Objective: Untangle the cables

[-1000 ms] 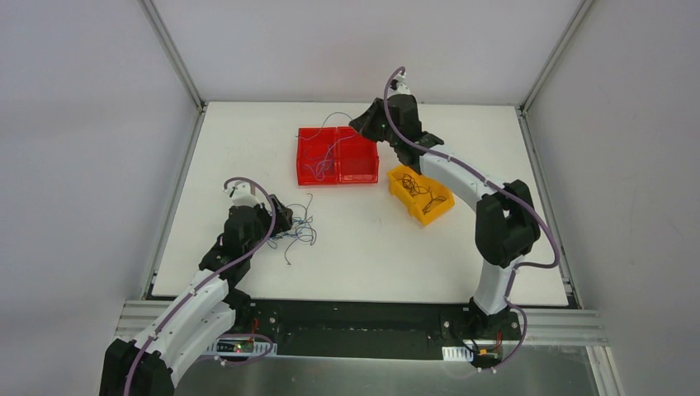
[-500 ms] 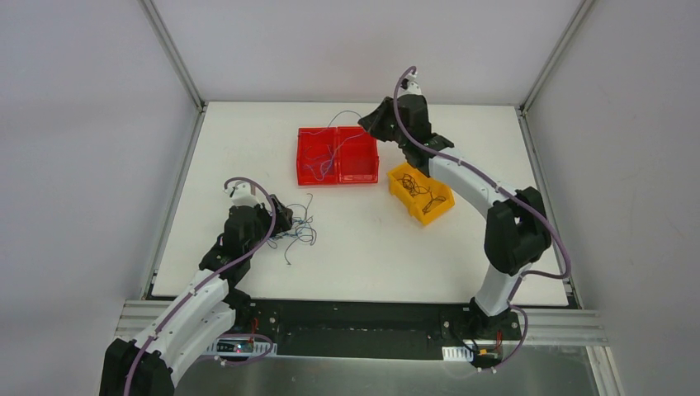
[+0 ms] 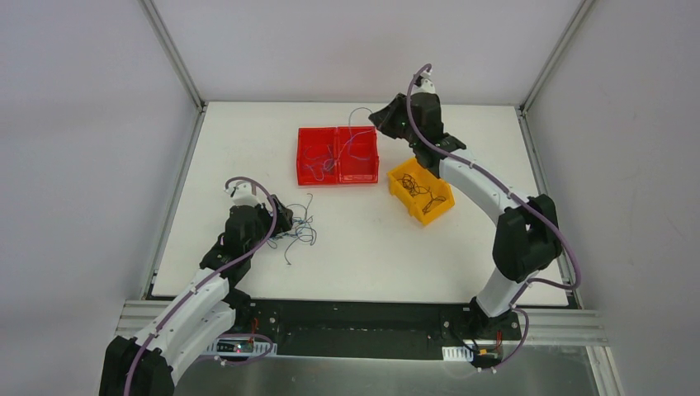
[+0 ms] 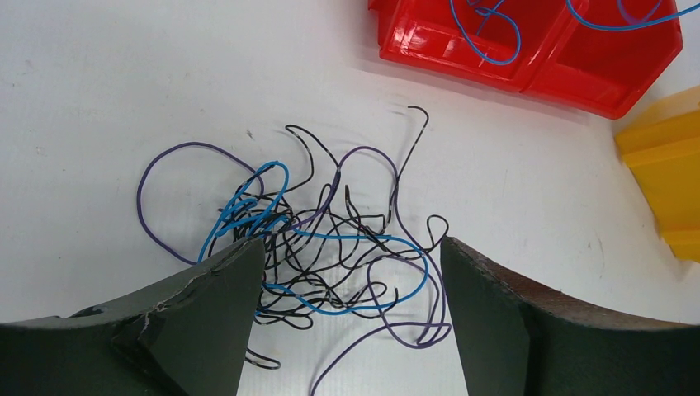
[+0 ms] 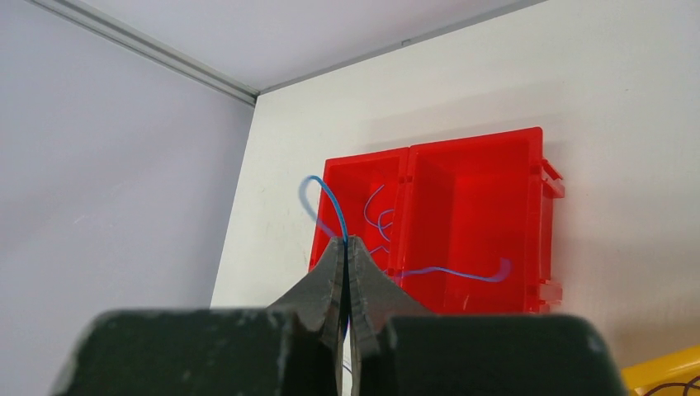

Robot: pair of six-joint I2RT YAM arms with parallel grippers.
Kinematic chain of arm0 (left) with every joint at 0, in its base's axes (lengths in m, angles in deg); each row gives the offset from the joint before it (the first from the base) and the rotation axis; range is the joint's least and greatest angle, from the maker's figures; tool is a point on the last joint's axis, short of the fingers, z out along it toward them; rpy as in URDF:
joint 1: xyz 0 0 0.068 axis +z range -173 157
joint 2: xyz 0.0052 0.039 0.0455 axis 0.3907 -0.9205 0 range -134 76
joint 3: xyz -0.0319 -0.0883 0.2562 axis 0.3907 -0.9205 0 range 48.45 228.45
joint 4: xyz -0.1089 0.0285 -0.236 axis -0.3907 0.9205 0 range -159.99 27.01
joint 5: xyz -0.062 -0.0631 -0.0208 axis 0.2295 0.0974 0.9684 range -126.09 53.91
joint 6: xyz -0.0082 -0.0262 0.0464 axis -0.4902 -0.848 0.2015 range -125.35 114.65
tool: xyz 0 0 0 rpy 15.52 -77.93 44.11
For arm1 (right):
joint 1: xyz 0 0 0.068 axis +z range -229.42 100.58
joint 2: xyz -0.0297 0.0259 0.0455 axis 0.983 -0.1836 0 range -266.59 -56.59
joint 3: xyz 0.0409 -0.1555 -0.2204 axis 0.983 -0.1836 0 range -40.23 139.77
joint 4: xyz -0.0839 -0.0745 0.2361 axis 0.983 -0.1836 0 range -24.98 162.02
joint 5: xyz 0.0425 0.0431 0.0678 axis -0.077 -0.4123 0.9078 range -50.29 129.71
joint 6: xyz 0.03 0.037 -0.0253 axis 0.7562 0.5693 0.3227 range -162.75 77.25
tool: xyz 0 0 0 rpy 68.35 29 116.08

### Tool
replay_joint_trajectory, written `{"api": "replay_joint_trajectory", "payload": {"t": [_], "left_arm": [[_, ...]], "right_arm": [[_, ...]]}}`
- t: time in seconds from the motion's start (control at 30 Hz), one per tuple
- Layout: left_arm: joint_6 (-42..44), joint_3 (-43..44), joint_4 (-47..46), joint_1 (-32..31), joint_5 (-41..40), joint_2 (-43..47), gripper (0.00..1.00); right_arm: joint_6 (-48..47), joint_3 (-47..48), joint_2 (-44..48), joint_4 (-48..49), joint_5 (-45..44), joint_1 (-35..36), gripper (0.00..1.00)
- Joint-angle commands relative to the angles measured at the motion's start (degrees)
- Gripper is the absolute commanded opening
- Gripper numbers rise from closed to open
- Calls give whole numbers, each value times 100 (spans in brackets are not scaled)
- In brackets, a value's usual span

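A tangle of blue, purple and black cables lies on the white table, at the table's left in the top view. My left gripper stands open low over it, one finger on each side of the tangle, gripping nothing. My right gripper is shut on one blue cable, raised above the far edge of the red bin. This cable loops above the fingertips and its loose end trails down over the bin's right compartment. More blue cables lie in the bin's left compartment.
The red bin has two compartments and sits at the table's far middle. A yellow bin holding dark cables stands to its right. Grey walls and a metal frame close in the table on three sides.
My right arm has swung right and further back with the blue cable, drawing it from the red bin's left compartment to above the right one. The left arm has not moved.
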Motion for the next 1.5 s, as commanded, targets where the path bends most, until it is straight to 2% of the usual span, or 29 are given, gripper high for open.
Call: {"api": "replay_joint_trajectory", "payload": {"t": [0.0,0.17,0.43,0.47,0.9,1.13,1.47], "left_arm": [[120,89,-184,28,62,-44,79],[125,83,-186,28,62,-56,79],[132,93,-221,28,79,-113,79],[129,98,-221,28,75,-120,79],[120,91,-239,28,79,-127,79],[124,95,-232,28,88,-115,79],[124,84,-204,28,71,-70,79]], "right_arm": [[17,-99,385,157,-289,-95,0],[165,-238,462,136,-469,-200,0],[166,50,135,83,176,-318,0],[129,113,97,43,210,-162,0],[-1003,1665,-560,-826,441,491,0],[-1194,2471,-1026,-1385,515,666,0],[-1037,2397,-1471,-1655,265,676,0]]}}
